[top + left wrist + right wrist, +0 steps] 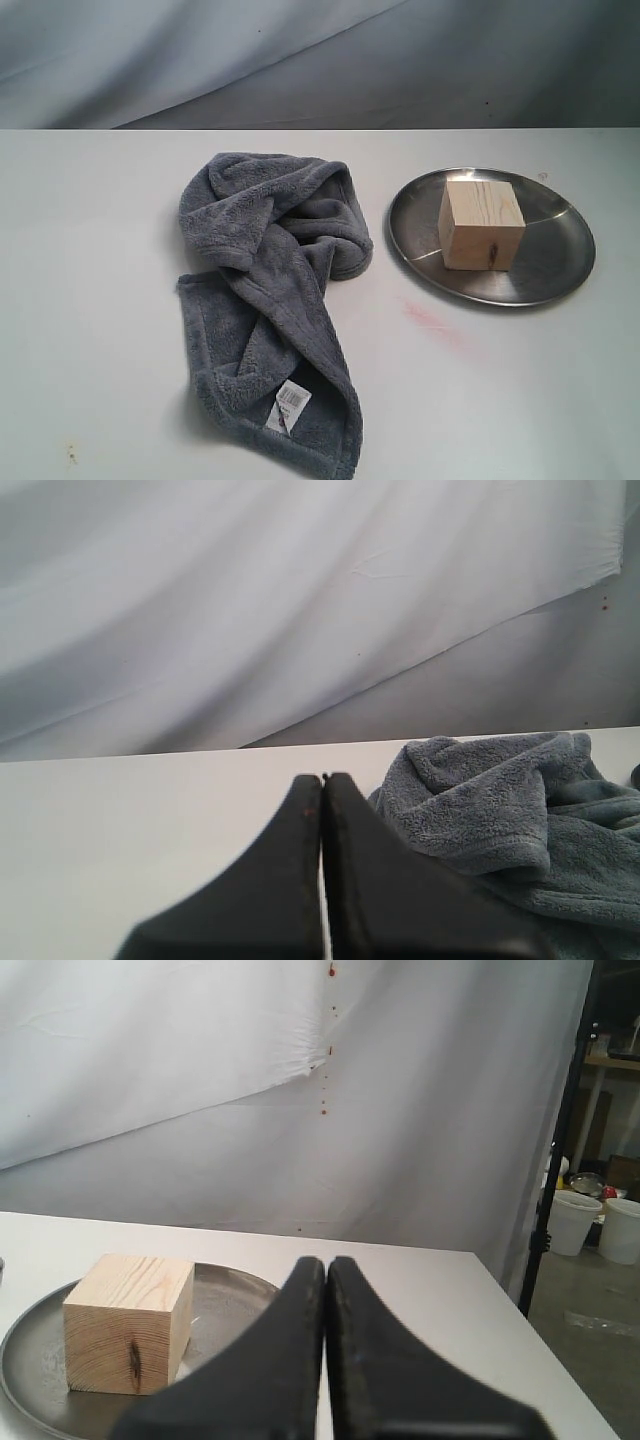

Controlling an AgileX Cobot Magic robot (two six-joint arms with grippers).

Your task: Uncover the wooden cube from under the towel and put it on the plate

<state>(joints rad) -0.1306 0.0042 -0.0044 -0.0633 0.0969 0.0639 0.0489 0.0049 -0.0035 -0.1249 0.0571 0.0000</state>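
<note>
So the wooden cube (481, 225) is sitting upright on the plate (562, 243), a bit left of the dish's middle, dark knot on the face toward the exterior camera; nothing covers it. The plate is on the right side of the white table (90, 300); there's a faint pink smear (430, 320) on the tabletop just in front of its rim. The towel (270, 290) lies crumpled in a heap just left of the plate, its white label (289, 408) showing near the front edge. Left gripper (323, 780) has its jaws pressed together with nothing in them, the towel near it; right gripper (326, 1265) is likewise closed and empty, near the cube and plate.
</note>
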